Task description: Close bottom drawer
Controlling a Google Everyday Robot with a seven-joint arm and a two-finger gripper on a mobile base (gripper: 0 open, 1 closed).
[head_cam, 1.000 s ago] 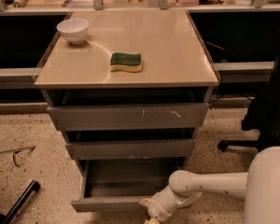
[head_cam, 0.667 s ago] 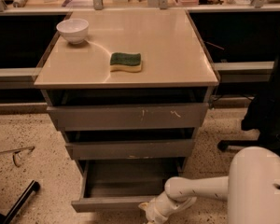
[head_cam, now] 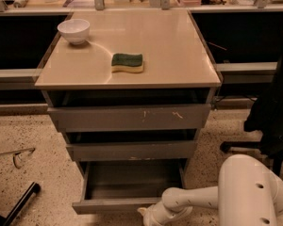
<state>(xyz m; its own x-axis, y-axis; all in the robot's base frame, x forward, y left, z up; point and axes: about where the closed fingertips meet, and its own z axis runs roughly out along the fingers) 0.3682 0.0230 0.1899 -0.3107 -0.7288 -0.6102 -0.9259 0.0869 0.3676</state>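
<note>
The bottom drawer [head_cam: 114, 205] of the grey cabinet stands pulled out, its shallow grey tray interior [head_cam: 132, 179] showing and its plain flat front facing me. My white arm reaches in from the lower right. My gripper [head_cam: 148, 217] is low at the frame's bottom edge, just in front of the right part of the drawer front, partly cut off. The mid-sized drawer [head_cam: 130, 150] and the widest drawer with white scratch marks [head_cam: 129, 117] sit above it.
On the beige cabinet top [head_cam: 179, 55] lie a green and yellow sponge [head_cam: 127, 62] and a white bowl [head_cam: 74, 30]. A black office chair [head_cam: 271, 112] stands at the right. A black bar [head_cam: 19, 205] lies on the speckled floor at the lower left.
My arm has moved down, so its white body fills more of the lower right. The gripper stays at the drawer front; the drawer looks equally open.
</note>
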